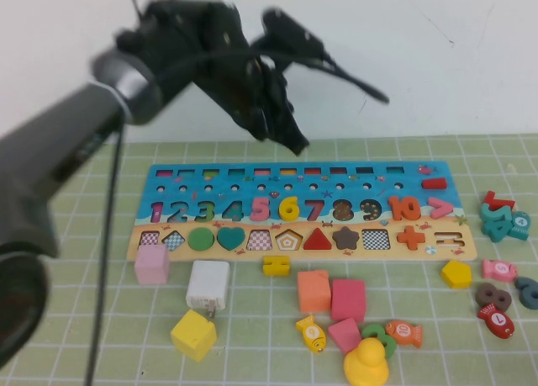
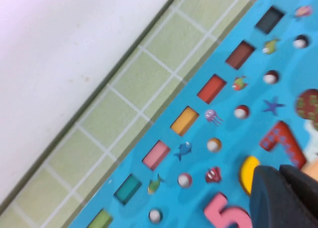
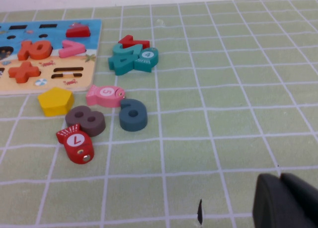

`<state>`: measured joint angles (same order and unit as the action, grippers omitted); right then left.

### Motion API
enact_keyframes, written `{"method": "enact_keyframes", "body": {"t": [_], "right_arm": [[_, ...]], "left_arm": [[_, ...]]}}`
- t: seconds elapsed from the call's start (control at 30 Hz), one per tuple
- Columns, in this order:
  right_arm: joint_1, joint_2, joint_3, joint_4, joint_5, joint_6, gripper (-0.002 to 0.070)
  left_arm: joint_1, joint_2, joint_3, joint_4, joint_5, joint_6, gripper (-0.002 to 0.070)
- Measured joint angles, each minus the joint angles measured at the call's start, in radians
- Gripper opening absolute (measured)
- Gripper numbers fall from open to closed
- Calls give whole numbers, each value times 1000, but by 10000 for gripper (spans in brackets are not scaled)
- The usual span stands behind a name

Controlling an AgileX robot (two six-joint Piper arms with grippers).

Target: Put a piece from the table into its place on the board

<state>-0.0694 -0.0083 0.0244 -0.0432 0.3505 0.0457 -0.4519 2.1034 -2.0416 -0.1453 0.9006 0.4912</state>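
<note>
Worktop: pale green squared worktop (image 1: 109,335) with white grid lines, carrying the board and loose pieces.
Board: long blue wooden puzzle board (image 1: 370,188) with coloured digits, round holes and a tan strip of shape cutouts.
Left claw: left claw (image 1: 282,129) hangs above the board's far edge, over the middle digits; it is fully shut.
Right claw: right claw (image 3: 285,200) hangs well above bare worktop, near loose pieces off the board's end; it is fully shut.
Piece: small flat yellow wooden digit "6" (image 1: 289,208) lies in its slot between 5 and 7.
Progress: placing looks done; only arm withdrawal seems left.
</note>
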Motion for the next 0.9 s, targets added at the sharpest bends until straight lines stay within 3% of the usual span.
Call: {"method": "enact_keyframes", "body": {"t": [0.17, 0.57, 0.9], "right_arm": [[0, 0, 0, 0, 0, 0, -1], [0, 0, 0, 0, 0, 0, -1], [0, 0, 0, 0, 0, 0, -1]], "left_arm": [[0, -131, 81, 0, 22, 0, -1], [0, -585, 679, -42, -238, -23, -1], [0, -1007, 1077, -55, -332, -124, -1]]}}
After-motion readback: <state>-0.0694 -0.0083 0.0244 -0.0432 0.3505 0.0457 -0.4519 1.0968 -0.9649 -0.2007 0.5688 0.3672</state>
